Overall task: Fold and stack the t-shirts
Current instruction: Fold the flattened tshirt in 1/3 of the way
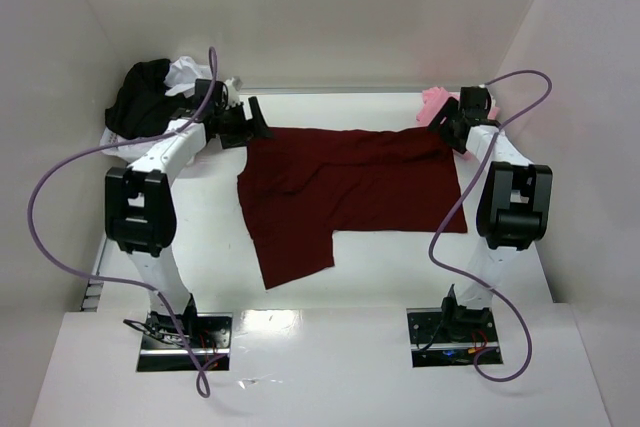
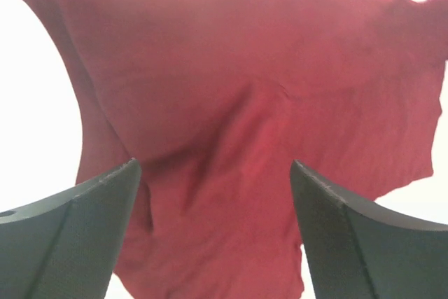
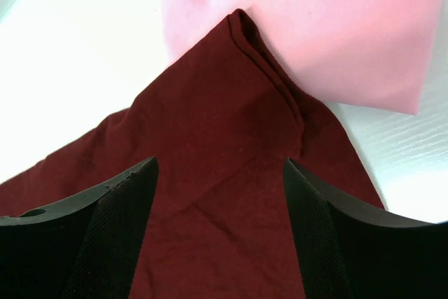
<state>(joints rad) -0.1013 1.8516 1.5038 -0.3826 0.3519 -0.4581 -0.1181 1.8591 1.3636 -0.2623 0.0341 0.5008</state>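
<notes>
A dark maroon t-shirt [image 1: 340, 187] lies spread on the white table, one flap hanging toward the near side. It fills the left wrist view [image 2: 238, 103] and shows in the right wrist view [image 3: 231, 173]. My left gripper [image 1: 252, 123] is open, just above the shirt's far left corner. My right gripper [image 1: 447, 127] is open over the shirt's far right corner, whose folded tip lies on a light pink t-shirt [image 3: 315, 26], also seen at the far right in the top view [image 1: 436, 100]. Black [image 1: 140, 97] and white [image 1: 188, 71] t-shirts lie heaped at the far left.
The heap of black and white shirts sits in a white bin [image 1: 125, 147] at the table's far left. White walls close in the table at the back and sides. Purple cables [image 1: 60, 197] loop off both arms.
</notes>
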